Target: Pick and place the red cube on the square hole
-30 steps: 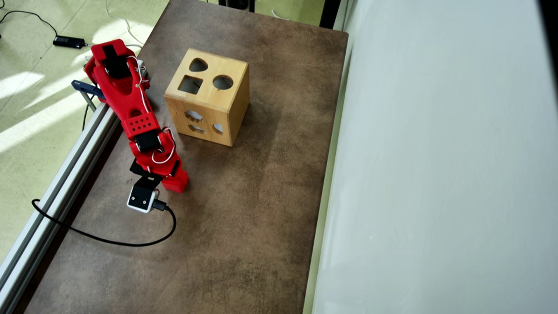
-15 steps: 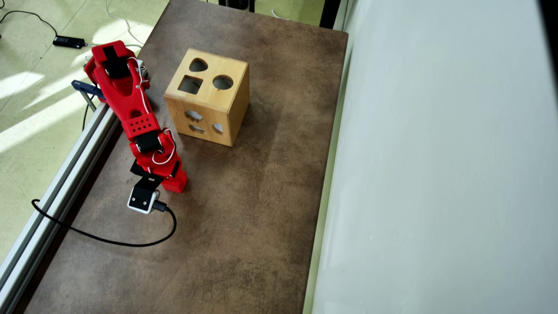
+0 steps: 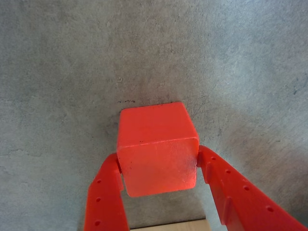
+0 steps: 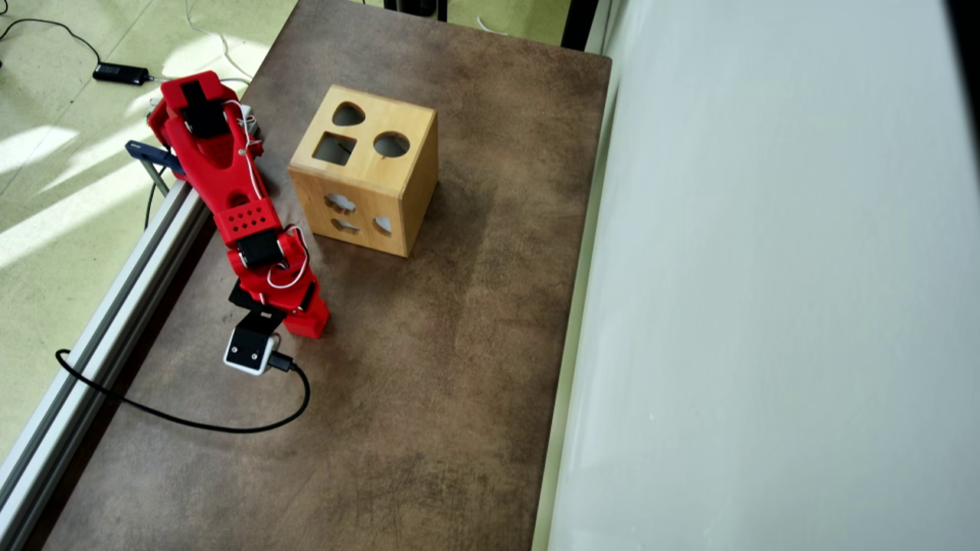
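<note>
Table point(image 4: 459, 344): a mottled brown slab with a worn, stained surface, long in the overhead view and set beside a pale wall on its right. A metal rail point(image 4: 115, 306) ran along its left edge.

On it stood a light wooden box point(image 4: 413, 184) with shaped cutouts in its top and front face, near the far end. A black cable point(image 4: 199, 425) curved across the left part of the surface. The wrist view showed grey, scuffed tabletop point(image 3: 72, 72) beneath a red cube point(image 3: 156, 147); whether the cube touched it could not be told.
</note>
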Tool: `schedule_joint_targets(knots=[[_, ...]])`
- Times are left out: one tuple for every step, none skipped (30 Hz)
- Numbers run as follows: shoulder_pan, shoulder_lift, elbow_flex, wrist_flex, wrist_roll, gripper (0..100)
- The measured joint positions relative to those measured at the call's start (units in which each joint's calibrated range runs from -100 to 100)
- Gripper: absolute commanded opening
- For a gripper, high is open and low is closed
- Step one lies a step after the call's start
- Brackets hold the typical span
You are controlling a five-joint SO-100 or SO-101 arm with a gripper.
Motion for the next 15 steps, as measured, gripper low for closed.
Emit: schedule_joint_targets(knots=[[0.00, 0.00, 0.00, 0.00, 0.00, 2], [0.00, 0.00, 0.00, 0.08, 0.00, 2], [0.00, 0.00, 0.00, 0.08, 0.00, 2], [0.00, 0.00, 0.00, 0.08, 0.00, 2], [0.00, 0.00, 0.00, 0.16, 0.00, 2], [0.00, 0.00, 0.00, 0.48, 0.00, 2], [0.00, 0.00, -0.09, 0.89, 0.00, 2], [0.00, 0.00, -0.09, 1.78, 0.00, 2], [0.00, 0.00, -0.09, 2.66, 0.00, 2], [0.00, 0.00, -0.09, 3.39, 0.00, 2], [0.00, 0.00, -0.09, 4.04, 0.00, 2], [0.00, 0.00, -0.09, 4.44, 0.00, 2], [0.00, -0.08, -0.09, 4.68, 0.00, 2], [0.00, -0.59, -0.09, 4.92, 0.00, 2], [0.00, -0.85, 0.00, 5.49, 0.00, 2]])
